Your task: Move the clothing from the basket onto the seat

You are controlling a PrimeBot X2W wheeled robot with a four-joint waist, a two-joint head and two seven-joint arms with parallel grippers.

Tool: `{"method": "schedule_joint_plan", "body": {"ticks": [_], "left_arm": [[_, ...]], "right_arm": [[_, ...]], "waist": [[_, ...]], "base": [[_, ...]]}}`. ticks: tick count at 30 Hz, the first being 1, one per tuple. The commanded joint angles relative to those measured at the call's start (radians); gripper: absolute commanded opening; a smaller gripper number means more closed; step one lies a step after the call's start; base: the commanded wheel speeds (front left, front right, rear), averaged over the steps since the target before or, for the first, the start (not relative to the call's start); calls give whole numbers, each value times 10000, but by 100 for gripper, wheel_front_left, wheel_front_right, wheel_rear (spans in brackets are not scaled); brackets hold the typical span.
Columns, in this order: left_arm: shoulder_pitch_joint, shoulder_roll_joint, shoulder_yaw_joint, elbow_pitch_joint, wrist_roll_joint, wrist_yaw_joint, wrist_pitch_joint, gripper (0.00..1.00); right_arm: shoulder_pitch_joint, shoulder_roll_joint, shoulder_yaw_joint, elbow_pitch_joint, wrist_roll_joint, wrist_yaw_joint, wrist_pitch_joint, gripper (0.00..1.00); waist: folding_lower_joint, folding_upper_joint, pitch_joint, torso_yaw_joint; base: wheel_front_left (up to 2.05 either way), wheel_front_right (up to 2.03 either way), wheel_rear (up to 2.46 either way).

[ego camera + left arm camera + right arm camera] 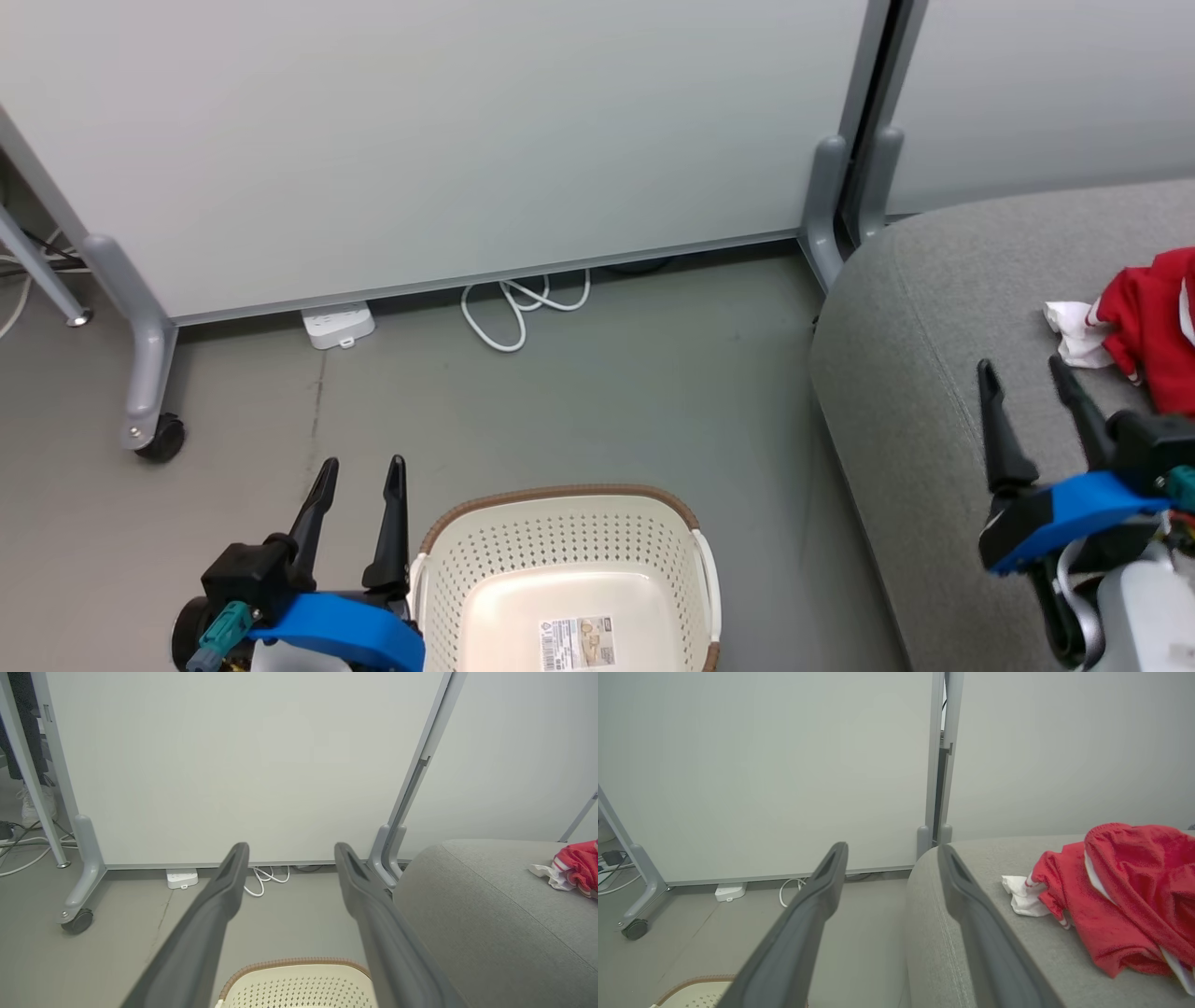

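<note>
The red clothing (1153,322) with white trim and a white piece lies on the grey seat (924,373) at the right; the right wrist view shows the clothing (1125,900) as a heap on the seat (1017,952). The cream basket (560,579) stands on the floor at bottom centre, holding nothing but its paper label. My left gripper (359,471) is open, just left of the basket. My right gripper (1022,373) is open above the seat, left of the clothing, touching nothing. In the left wrist view the basket rim (289,966) shows between the fingers.
A pale partition panel (448,140) on wheeled grey feet (154,434) stands behind. A white power strip (338,327) and looped white cable (523,308) lie on the grey floor at its base. A person's shoe (28,805) shows at far left.
</note>
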Motion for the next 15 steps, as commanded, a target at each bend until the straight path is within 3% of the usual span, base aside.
{"method": "schedule_joint_plan", "body": {"ticks": [1,15], "left_arm": [[152,31,119,137,13,-20,-49,100],[234,135,526,718,-90,-20,-47,100]], "right_arm": [[527,223,58,-422,-130,1,161,100],[1944,1009,339,-1758,-272,1,719,100]], "waist": [[3,-1,-202,245],[3,-1,-330,541]], "base": [[0,0,0],[0,0,0]]}}
